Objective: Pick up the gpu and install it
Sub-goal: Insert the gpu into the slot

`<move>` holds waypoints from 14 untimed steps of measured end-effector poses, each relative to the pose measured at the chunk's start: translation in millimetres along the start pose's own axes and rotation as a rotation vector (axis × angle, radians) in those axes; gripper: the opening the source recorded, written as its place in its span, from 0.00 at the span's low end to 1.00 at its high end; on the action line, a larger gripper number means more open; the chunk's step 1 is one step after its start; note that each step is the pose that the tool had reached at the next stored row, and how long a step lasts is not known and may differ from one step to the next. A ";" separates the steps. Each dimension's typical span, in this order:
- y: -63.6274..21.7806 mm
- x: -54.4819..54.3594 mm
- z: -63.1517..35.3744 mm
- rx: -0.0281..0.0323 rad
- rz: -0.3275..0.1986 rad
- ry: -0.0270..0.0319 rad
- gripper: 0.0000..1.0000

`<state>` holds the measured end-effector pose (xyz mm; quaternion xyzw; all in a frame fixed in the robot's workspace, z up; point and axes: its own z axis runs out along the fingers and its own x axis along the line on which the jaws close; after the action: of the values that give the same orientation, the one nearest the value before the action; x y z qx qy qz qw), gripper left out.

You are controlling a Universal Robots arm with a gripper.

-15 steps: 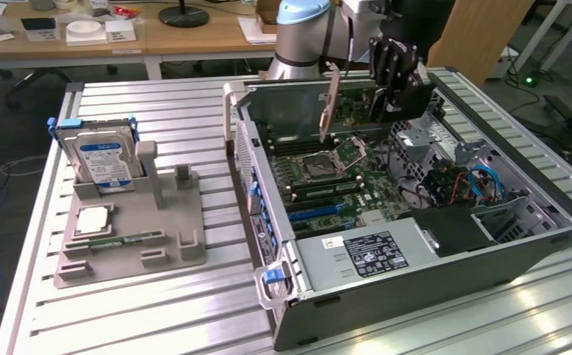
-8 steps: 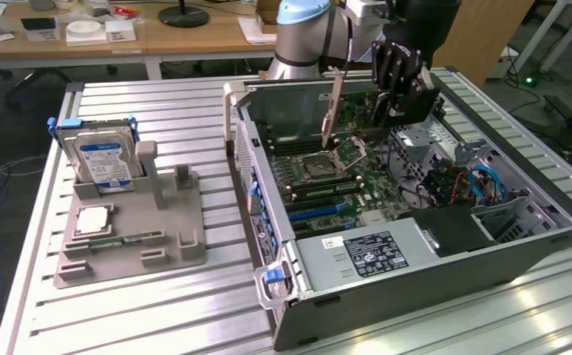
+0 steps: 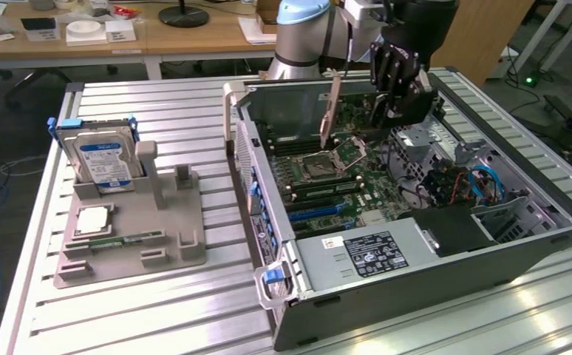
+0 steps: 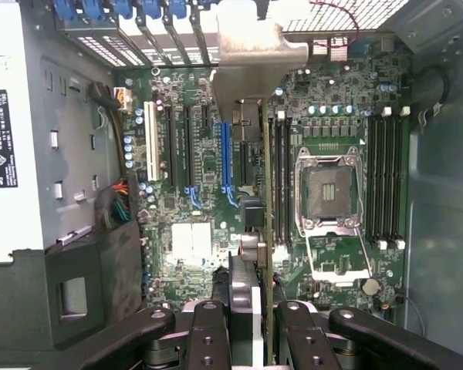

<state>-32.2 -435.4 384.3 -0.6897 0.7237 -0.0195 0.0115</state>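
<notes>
Exterior view: a green circuit-board gpu with black cooler and silver end bracket (image 3: 329, 111) hangs on edge inside the open grey metal computer case (image 3: 522, 244), above the board and not yet seated.
Jaws: partly closed, clamped from both sides on the card's upper edge, with nothing else in hold.
Wrist view: the long blue expansion slot (image 4: 225, 162) on the case floor lies just beside the card's lower edge.
Step in hand, as judged: keep the card square and parallel with that slot, bracket toward the case's rear wall, and lower it straight, because neighbouring connectors crowd close.
Case contents: green motherboard (image 4: 193, 154), open silver processor socket (image 4: 328, 193), grey labelled power supply (image 3: 370, 255), blue and orange cables (image 3: 463, 185).
Tray: a grey moulded holder (image 3: 182, 251) on the slatted metal desk (image 3: 148, 318), well apart from the case, carries an upright silver hard drive with blue label (image 3: 103, 163), a flat square processor (image 3: 91, 220) and a thin green memory stick (image 3: 128, 240).
</notes>
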 end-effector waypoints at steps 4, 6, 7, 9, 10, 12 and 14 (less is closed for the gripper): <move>0.1 0.0 0.2 0.0000 0.000 -0.0016 0.28; 0.1 0.0 0.1 -0.0001 0.000 -0.0015 0.28; 0.1 0.0 0.1 -0.0001 0.000 -0.0015 0.28; 0.1 0.0 0.2 -0.0001 0.000 -0.0016 0.28; 0.1 0.0 0.1 -0.0001 0.000 -0.0015 0.28; 0.1 0.1 0.1 -0.0002 0.001 -0.0049 0.28; 0.1 0.0 0.2 -0.0008 0.001 -0.0161 0.28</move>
<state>-32.3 -435.4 384.0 -0.6895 0.7239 -0.0137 0.0171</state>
